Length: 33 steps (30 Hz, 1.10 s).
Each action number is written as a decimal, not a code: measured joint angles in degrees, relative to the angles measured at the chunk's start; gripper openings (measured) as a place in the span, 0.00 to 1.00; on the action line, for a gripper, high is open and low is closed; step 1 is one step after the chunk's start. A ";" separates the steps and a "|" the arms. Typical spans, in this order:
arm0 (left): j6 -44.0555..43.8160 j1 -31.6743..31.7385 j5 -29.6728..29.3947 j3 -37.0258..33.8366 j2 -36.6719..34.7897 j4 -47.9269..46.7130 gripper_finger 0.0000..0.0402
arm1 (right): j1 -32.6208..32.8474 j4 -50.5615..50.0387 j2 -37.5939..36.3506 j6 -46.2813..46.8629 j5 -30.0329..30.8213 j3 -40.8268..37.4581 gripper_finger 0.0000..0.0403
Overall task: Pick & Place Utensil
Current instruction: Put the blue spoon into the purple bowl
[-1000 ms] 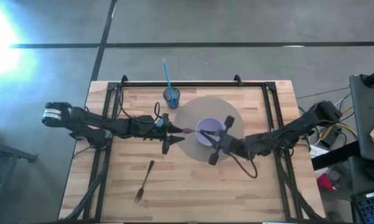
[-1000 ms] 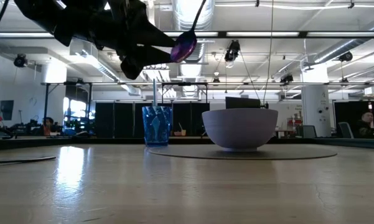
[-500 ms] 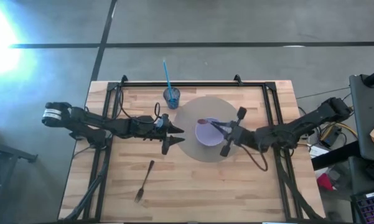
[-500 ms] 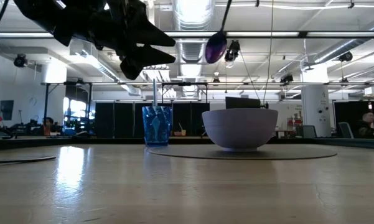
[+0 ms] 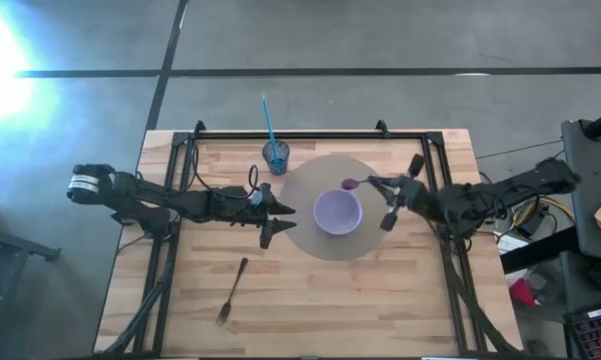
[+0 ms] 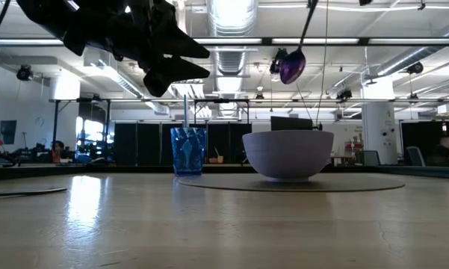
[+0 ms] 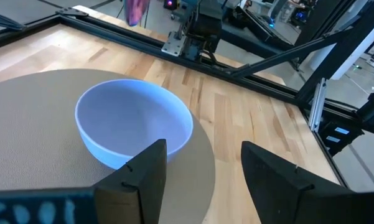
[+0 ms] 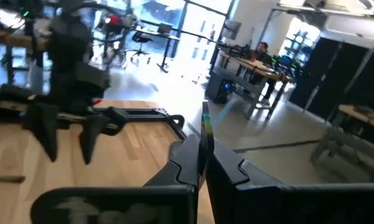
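Holding: right gripper (image 5: 376, 184) has its fingers pressed together on the handle of a purple spoon (image 5: 352, 184), up in the air over the round mat (image 5: 302, 186)
Spoon position: bowl end of the spoon sits just beyond the rim of the lavender bowl (image 5: 337, 212) from above, toward the far right side of it; from table height it hangs well above the bowl, bowl end down
Spoon handle: a thin strip running up between the closed fingers in the right wrist view
Left gripper (image 5: 286, 215): fingers apart, nothing between them, hovering at the left edge of the mat and pointing at the bowl
Left wrist view: beyond the left dark finger is the bowl, which rests on the mat, clear of the fingers
Bowl: upright at the middle of the mat, nothing inside that shows
Blue cup (image 5: 275, 156): stands at the far left edge of the mat with a blue straw (image 5: 267, 117) in it
Fork (image 5: 232, 288): lies on the wooden table (image 5: 420, 300), near the front, well apart from the mat
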 joint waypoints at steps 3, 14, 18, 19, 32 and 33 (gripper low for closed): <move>0.00 0.00 0.00 0.00 0.00 0.00 0.49 | -2.25 0.00 -3.64 3.48 -1.52 -3.22 0.03; 0.00 0.00 0.01 0.00 0.00 0.04 0.49 | -10.02 1.83 -11.70 21.50 -7.29 -14.68 0.03; 0.36 0.07 0.00 0.00 0.00 0.07 0.49 | -11.18 3.37 -13.02 26.32 -7.66 -17.75 0.03; 0.44 0.07 0.00 0.00 0.00 0.09 0.49 | -11.32 3.40 -13.29 27.48 -7.71 -18.28 0.03; 0.42 0.04 0.02 0.00 -0.02 0.13 0.49 | -11.49 5.24 -13.49 42.16 -7.59 -24.56 0.03; 0.42 0.04 0.02 0.00 -0.01 0.13 0.49 | -11.49 5.32 -13.45 43.36 -7.57 -25.26 0.03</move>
